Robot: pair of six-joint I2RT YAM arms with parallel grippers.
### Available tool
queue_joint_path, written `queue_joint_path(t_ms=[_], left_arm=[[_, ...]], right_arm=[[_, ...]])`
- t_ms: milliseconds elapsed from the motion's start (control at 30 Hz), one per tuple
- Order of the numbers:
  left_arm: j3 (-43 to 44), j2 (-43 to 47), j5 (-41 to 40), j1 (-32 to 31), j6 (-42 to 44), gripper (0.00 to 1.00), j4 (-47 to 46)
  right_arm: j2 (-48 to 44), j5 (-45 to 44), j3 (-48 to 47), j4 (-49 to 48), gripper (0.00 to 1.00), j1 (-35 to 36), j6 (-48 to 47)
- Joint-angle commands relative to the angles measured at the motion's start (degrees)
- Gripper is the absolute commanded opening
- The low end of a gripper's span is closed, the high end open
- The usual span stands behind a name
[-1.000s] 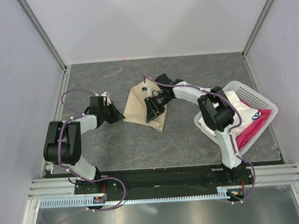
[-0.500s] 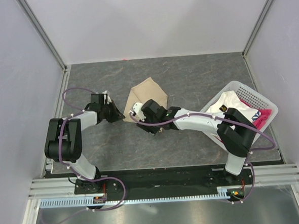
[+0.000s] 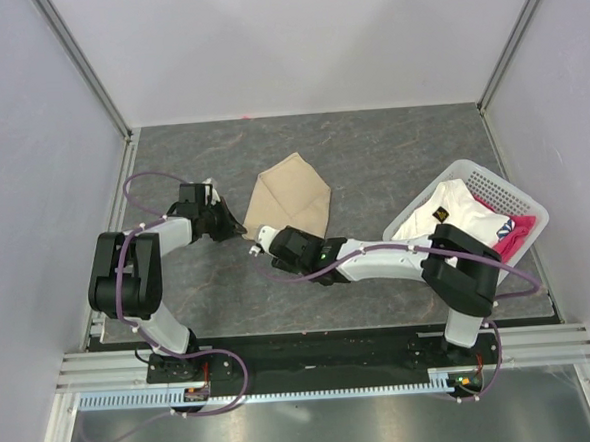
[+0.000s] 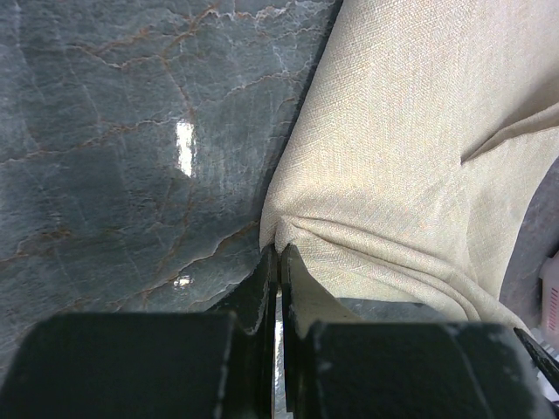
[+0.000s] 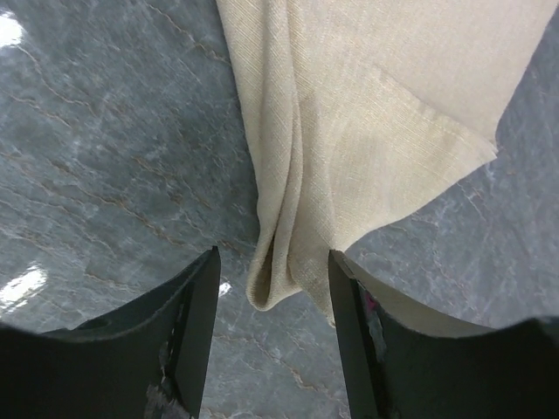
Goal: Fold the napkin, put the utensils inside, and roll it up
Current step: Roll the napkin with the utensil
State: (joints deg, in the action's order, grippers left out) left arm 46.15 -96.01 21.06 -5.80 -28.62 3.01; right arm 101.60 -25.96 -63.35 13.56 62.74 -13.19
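Observation:
The beige napkin (image 3: 292, 196) lies folded and rumpled on the grey table, left of centre. My left gripper (image 3: 239, 227) is shut on its near-left corner; in the left wrist view the cloth (image 4: 410, 157) puckers at the closed tips (image 4: 279, 250). My right gripper (image 3: 259, 239) is open, low at the napkin's near edge. In the right wrist view a folded lobe of the napkin (image 5: 349, 113) hangs between the open fingers (image 5: 272, 256) without touching them. No utensil shows in any view.
A white mesh basket (image 3: 496, 177) stands at the right edge, holding a white cloth (image 3: 445, 212) and a pink-red cloth (image 3: 506, 238). The right arm stretches across the near middle of the table. Grey walls enclose the table.
My right arm swung from on top of the napkin back toward the near left, uncovering it. The napkin still lies in about the same place. The left gripper held still.

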Motion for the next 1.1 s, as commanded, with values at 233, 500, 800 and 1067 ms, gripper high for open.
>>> queue_joint_path(t_ms=[233, 500, 800, 1067], left_arm=[[1.75, -0.76, -1.90, 0.71, 0.06, 0.02, 1.21], [1.66, -0.50, -1.99, 0.71, 0.06, 0.02, 1.39], [2.19, -0.50, -1.72, 0.79, 0.23, 0.02, 1.57], [3.86, -0.32, -3.39, 1.14, 1.46, 0.02, 3.85]], right_arm=[[2.54, -9.91, 1.30, -4.78, 0.62, 2.04, -3.86], [6.59, -10.25, 0.07, -2.67, 0.61, 1.51, -2.46], [6.59, -7.45, -0.98, 0.14, 0.32, -0.60, -2.45], [5.36, 12.13, -6.34, 10.32, 0.08, -4.63, -1.31]])
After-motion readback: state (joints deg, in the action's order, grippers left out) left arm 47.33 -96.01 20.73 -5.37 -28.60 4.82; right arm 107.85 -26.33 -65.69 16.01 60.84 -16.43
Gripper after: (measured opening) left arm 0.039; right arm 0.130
